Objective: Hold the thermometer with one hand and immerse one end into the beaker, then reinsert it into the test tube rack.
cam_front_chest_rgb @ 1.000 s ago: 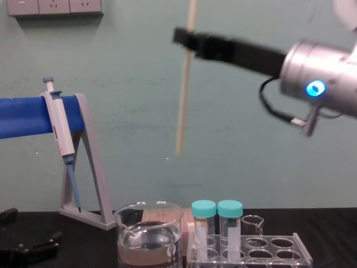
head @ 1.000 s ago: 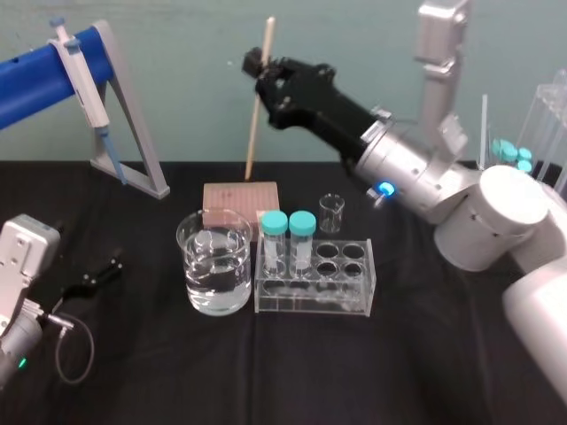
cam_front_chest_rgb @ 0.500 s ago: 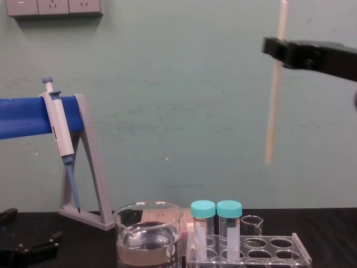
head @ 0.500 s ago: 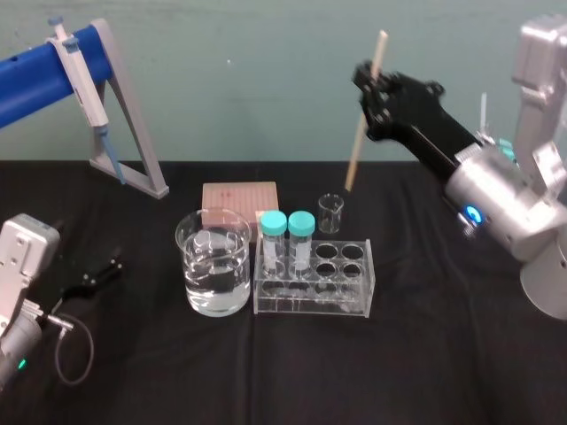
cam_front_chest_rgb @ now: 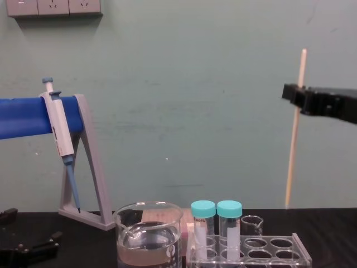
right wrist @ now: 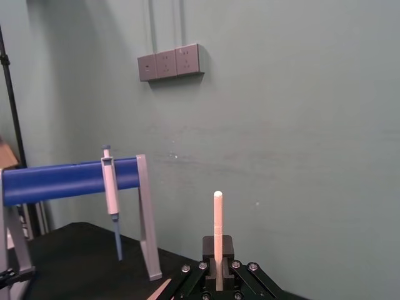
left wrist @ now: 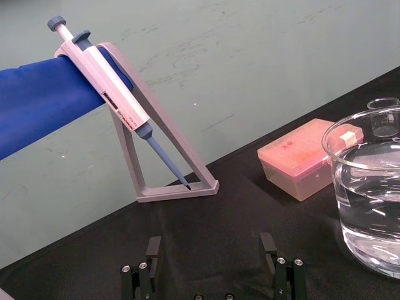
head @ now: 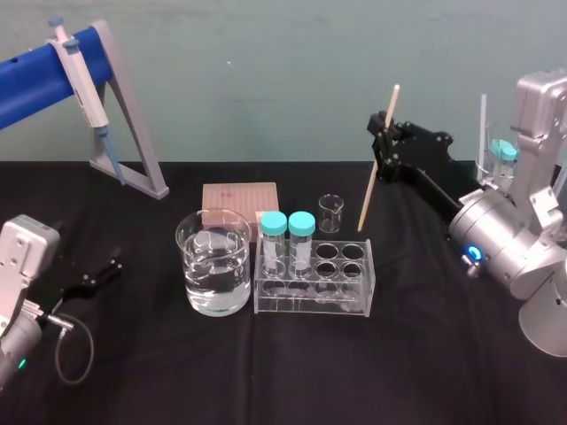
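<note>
Above the right end of the test tube rack (head: 312, 302), the thermometer (head: 369, 197) is held clamped in the right gripper (head: 383, 152). Two teal-capped tubes (head: 287, 225) are seated in the rack's left holes, labels unreadable. The beaker (head: 215, 274) is set just left of the rack, a tiny beaker (head: 330, 212) behind it; the left gripper (left wrist: 210, 253) is parked far left, jaws apart.

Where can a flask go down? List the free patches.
Free: the table strip in front of the beaker and test tube rack; right of the rack, near the right gripper holding the thermometer. Crowded: beaker, rack, tip box and small beaker cluster centrally; left gripper lies left.
</note>
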`<control>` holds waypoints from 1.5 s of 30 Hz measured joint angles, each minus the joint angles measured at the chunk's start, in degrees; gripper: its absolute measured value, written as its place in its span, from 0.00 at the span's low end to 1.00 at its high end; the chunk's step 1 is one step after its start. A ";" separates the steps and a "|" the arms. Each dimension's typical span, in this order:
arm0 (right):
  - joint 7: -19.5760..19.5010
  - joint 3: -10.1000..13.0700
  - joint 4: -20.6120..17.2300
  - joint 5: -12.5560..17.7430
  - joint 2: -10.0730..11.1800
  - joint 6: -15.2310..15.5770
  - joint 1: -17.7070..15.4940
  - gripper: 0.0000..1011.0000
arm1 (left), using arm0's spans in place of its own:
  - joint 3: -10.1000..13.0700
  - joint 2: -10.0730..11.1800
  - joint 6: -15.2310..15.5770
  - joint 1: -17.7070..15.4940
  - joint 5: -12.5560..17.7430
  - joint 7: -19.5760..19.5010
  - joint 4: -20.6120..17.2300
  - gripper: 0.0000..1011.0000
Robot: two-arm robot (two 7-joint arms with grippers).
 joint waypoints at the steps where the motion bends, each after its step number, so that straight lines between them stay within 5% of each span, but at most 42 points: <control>1: 0.19 0.00 0.31 0.09 -0.17 -0.11 0.00 0.05 | 0.00 0.00 0.00 0.00 0.00 0.00 0.00 0.99; 29: 3.41 -0.84 4.66 -0.59 0.15 1.93 1.88 0.05 | 0.00 0.00 0.00 0.00 0.00 0.00 0.00 0.99; 45: 5.34 -1.30 8.95 -1.52 -0.35 -1.45 3.92 0.05 | 0.00 0.00 0.00 0.00 0.00 0.00 0.00 0.99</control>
